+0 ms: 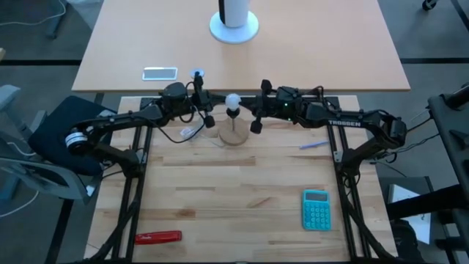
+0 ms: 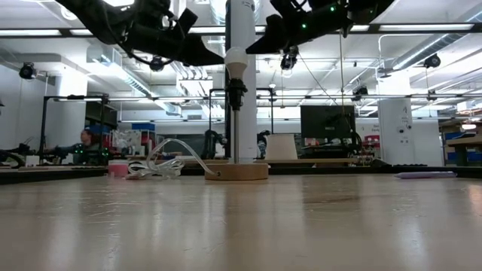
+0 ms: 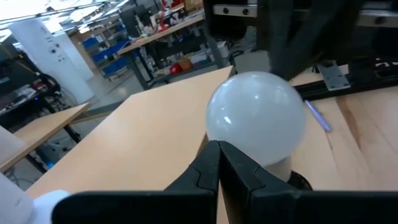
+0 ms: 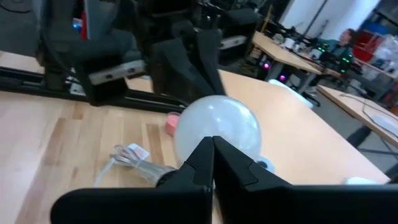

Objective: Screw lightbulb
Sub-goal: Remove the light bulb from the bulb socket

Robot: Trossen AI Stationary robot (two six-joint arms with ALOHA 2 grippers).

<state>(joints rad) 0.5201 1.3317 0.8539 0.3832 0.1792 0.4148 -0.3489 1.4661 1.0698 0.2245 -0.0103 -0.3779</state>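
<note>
The white lightbulb (image 1: pixel 233 100) sits upright in a dark socket on a post above the round wooden disc stand (image 1: pixel 233 136), at the table's far middle. In the low view the bulb (image 2: pixel 236 59) tops the post over the disc (image 2: pixel 237 172). My left gripper (image 1: pixel 218 105) is shut, with its tips at the bulb's left side (image 3: pixel 255 118). My right gripper (image 1: pixel 249 107) is shut, with its tips at the bulb's right side (image 4: pixel 217 127). Both stand at bulb height, above the table. My left gripper (image 3: pixel 217 149) points its shut fingertips level at the bulb's round left side (image 2: pixel 229 60), coming from the table's left. I cannot tell whether they touch it. My right gripper (image 4: pixel 212 142) points its shut fingertips level at the bulb's right side (image 2: pixel 242 54), coming from the table's right. I cannot tell whether they touch it.
A clear bundled cord lies just left of the stand. A purple pen (image 1: pixel 314 145) lies to the right, a teal calculator (image 1: pixel 316 209) at the near right, and a red tool (image 1: pixel 157 237) at the near left. A phone (image 1: pixel 160 72) lies on the far table.
</note>
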